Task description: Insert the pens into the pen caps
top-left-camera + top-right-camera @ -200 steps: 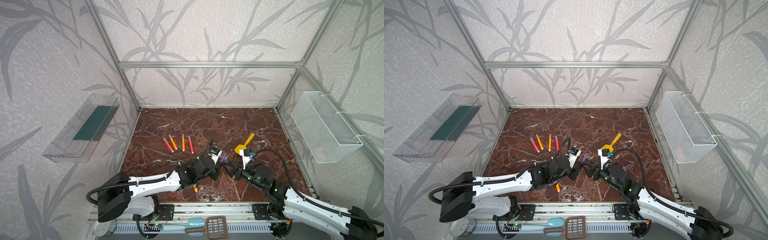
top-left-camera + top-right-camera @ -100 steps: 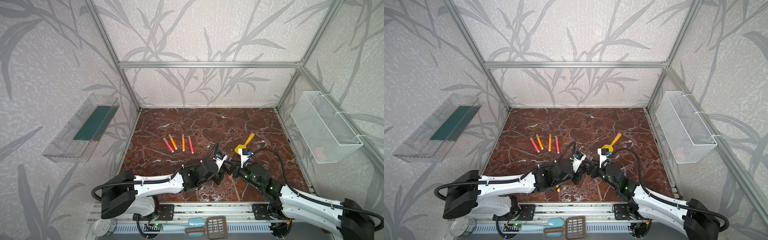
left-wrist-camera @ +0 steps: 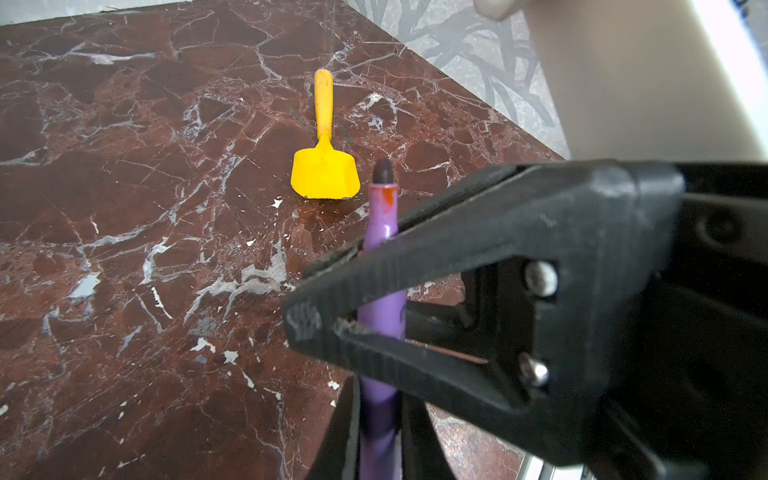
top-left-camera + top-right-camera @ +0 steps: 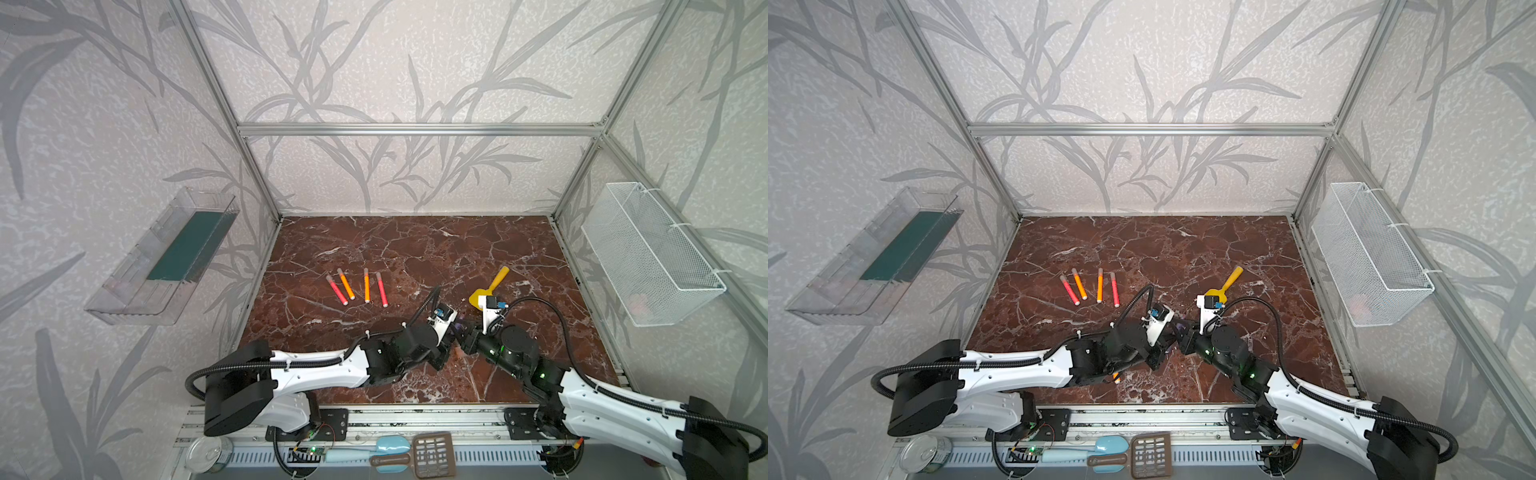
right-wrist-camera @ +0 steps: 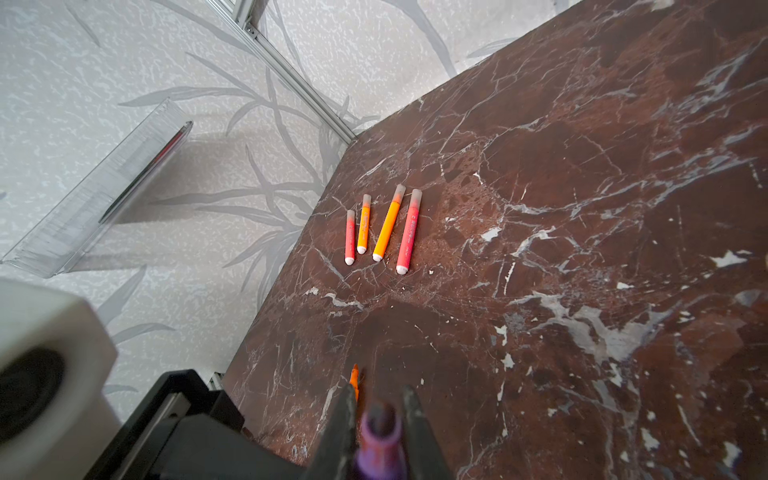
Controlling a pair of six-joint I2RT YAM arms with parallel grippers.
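Near the front middle of the table, a purple pen (image 3: 381,232) with a bare dark tip is held from both sides. My left gripper (image 3: 380,399) is shut on its lower part. My right gripper (image 5: 378,399) is shut on the same pen (image 5: 380,432) nearer the tip. In both top views the two grippers (image 4: 451,332) (image 4: 467,336) meet head-on. Two red-pink pens (image 4: 336,291) (image 4: 381,291) and two orange pens (image 4: 345,284) (image 4: 366,286) lie in a row further back on the left. Each wears a pale pen cap (image 5: 399,191) on its far end. Another orange pen (image 4: 1116,377) lies under my left arm.
A yellow spatula (image 4: 492,286) lies just behind the right gripper. A clear tray (image 4: 166,253) hangs on the left wall. A white wire basket (image 4: 648,253) hangs on the right wall. Spare utensils (image 4: 415,457) and a tin (image 4: 208,453) sit at the front rail.
The two arms have come together at the front middle. My right gripper was open and has shut on the purple pen that my left gripper holds.
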